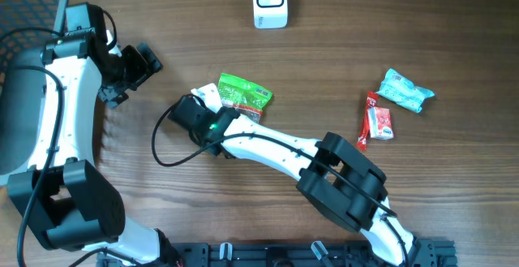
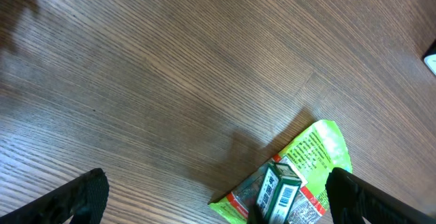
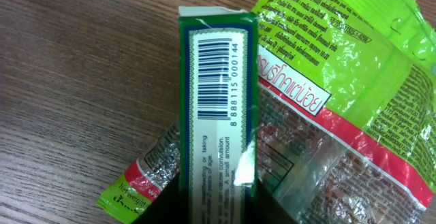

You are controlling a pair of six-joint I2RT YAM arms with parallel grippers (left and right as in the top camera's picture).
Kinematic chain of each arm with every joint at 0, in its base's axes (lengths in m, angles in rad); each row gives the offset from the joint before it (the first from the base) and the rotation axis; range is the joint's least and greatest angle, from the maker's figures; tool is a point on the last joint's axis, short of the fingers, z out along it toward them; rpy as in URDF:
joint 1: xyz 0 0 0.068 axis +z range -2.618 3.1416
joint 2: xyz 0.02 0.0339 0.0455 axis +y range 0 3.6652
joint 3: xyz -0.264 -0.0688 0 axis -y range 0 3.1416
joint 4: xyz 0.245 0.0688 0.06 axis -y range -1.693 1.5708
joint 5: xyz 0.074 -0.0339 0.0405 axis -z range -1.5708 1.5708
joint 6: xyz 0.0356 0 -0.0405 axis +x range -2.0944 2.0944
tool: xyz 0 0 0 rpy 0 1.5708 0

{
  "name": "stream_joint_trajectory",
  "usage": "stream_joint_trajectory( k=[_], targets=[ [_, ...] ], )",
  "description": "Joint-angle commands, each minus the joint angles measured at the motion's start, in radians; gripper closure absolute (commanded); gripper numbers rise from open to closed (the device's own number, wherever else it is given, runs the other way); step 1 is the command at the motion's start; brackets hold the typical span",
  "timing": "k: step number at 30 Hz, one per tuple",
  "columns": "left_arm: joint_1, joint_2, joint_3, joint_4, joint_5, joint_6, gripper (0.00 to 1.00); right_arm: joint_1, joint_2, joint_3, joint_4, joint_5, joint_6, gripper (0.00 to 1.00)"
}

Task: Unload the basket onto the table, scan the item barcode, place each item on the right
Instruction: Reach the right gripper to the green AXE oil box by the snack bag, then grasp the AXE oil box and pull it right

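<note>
Table [image 1: 340, 64], scanner [image 1: 270, 1] at its 12 o'clock edge. Left gripper [image 1: 130, 76] at 10 o'clock, jaws wide, empty. Right gripper [image 1: 203, 105] near centre, clamped on green box [image 3: 218, 94]. Barcode faces wrist camera. Green packet [image 3: 354, 67] at its 3 o'clock.

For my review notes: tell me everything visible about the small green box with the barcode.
The small green box is a slim cardboard carton with a white label panel facing the right wrist camera, carrying a barcode, digits and small print. It overlaps the green snack packet, its lower end between the dark fingers of the right gripper; a firm grip cannot be confirmed.
</note>
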Motion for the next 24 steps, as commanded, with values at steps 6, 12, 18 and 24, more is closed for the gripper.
stream_joint_trajectory(
  k=[6, 12, 18, 24],
  targets=[
    [0.002, 0.008, -0.003, 0.0, 0.008, 0.008, 0.0, -0.095, -0.217, 0.0, -0.105, 0.011, -0.019, 0.84],
    [0.002, 0.008, -0.003, 0.0, 0.008, 0.008, 0.0, -0.22, -0.31, -0.001, -0.299, 0.01, -0.052, 0.83],
    [0.002, 0.008, -0.003, 0.0, 0.008, 0.008, 0.0, -0.326, -0.299, -0.171, -0.249, -0.057, -0.053, 0.8],
    [0.002, 0.008, -0.003, 0.0, 0.008, 0.008, 0.0, -0.349, -0.299, -0.363, -0.076, -0.122, -0.114, 0.8]
  ],
)
